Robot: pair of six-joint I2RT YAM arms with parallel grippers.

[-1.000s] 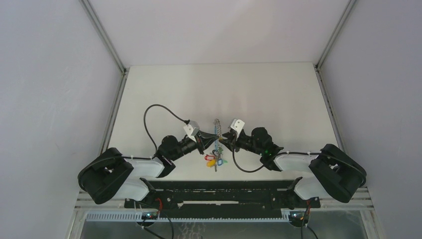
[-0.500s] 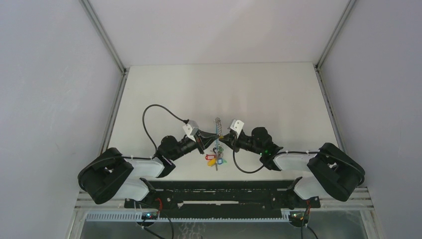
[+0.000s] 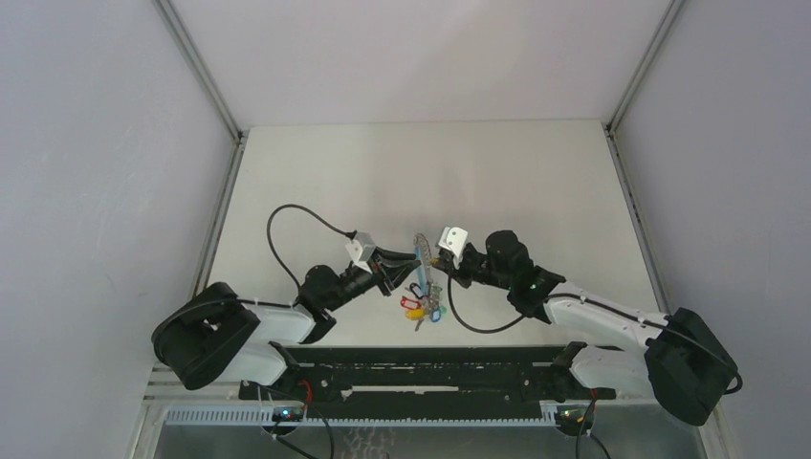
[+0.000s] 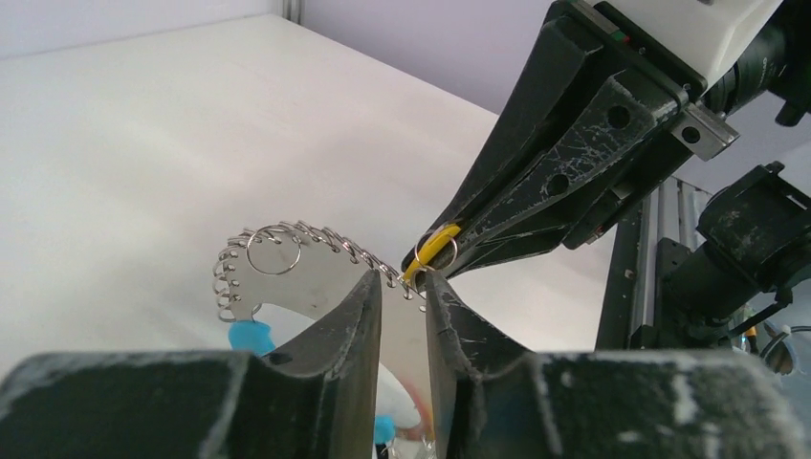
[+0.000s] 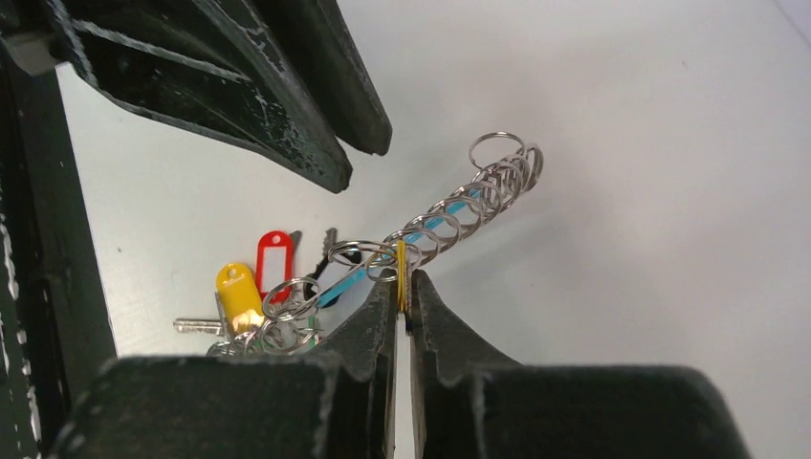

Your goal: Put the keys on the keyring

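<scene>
One yellow-headed key (image 5: 402,260) sits pinched in the right gripper (image 5: 403,283), touching the keyring (image 5: 488,182); the left gripper (image 4: 402,287) stands slightly spread clear of it.

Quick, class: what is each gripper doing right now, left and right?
Left gripper: fingers slightly open, gripping nothing visibly.
Right gripper: closed on the yellow plastic-headed key.

Even, diffuse overhead light washed the white table (image 3: 402,172), leaving only faint, soft-edged shadows under the arms. At the left wrist, the left gripper's fingers (image 4: 349,368) loomed dark and blurred against a near-glaring tabletop. At the right wrist, the keyring (image 5: 459,206) and yellow key (image 5: 402,277) were crisp, and the right gripper's fingers (image 5: 368,335) were soft.
</scene>
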